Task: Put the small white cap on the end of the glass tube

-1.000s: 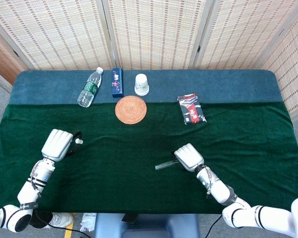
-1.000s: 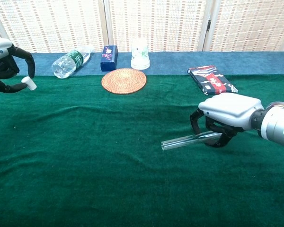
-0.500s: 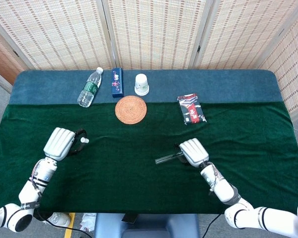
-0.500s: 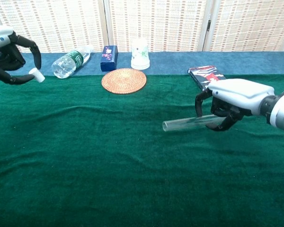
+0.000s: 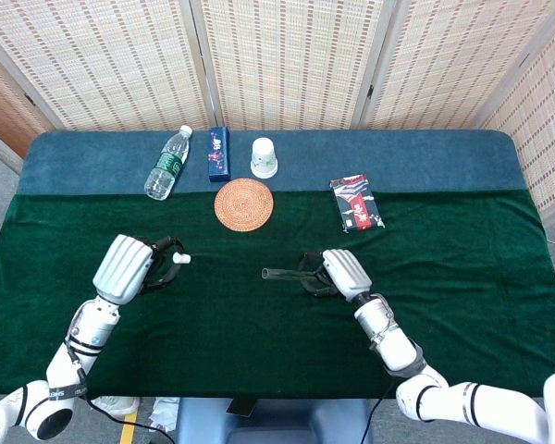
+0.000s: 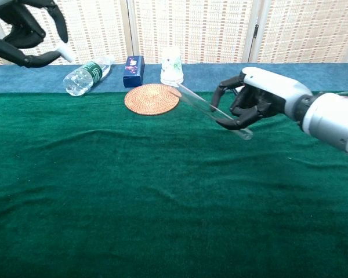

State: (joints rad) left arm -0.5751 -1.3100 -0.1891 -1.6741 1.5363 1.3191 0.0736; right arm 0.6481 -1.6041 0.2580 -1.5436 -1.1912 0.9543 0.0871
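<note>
- head view: my right hand grasps the glass tube above the green cloth, free end pointing toward my left side.
- my left hand pinches the small white cap at the fingertips, also lifted; cap and tube end are well apart, open cloth between them.
- chest view: tube sits tilted in my right hand, far end angling up toward the woven coaster; left hand is high at the frame's left edge and the cap is hard to make out there.
- risk: cap is only a fingertip pinch, so a bump at the tube rim could likely pop it out.
- risk: tilted tube means the axes won't line up; cap could catch on the rim or slide past it.
- risk: tube is smooth glass, pushing the cap on could shove it back through my grip.
- room: middle of the cloth is open for the meet; water bottle, blue box, white cup, coaster and red packet all sit toward the back, clear of the path.
- near table edge is well clear of both hands.
</note>
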